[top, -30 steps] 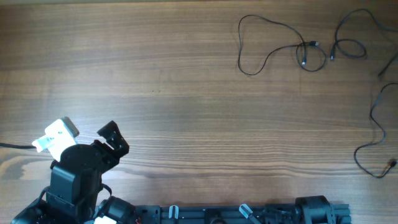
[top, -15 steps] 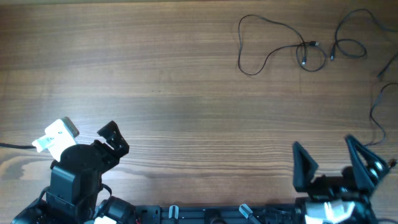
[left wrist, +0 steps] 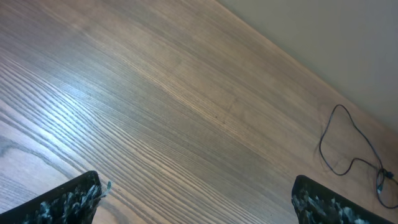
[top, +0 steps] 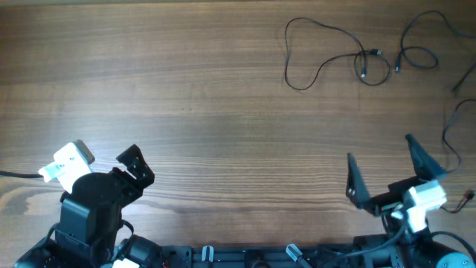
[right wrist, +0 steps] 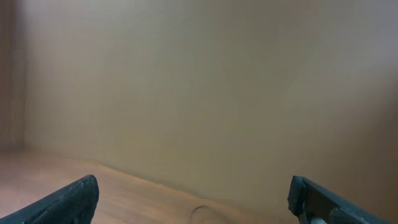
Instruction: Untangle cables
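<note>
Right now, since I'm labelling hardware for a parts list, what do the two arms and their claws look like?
Both arms are black. The right claw has two flat, pointed black fingers, with a white module behind them. The left claw has rough, speckled black fingers; a white box sits on that arm, with a dark lead running to it.

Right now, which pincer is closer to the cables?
Right. The right pincer is beside the cables on the right side; the left pincer sits far off on the left side.
</note>
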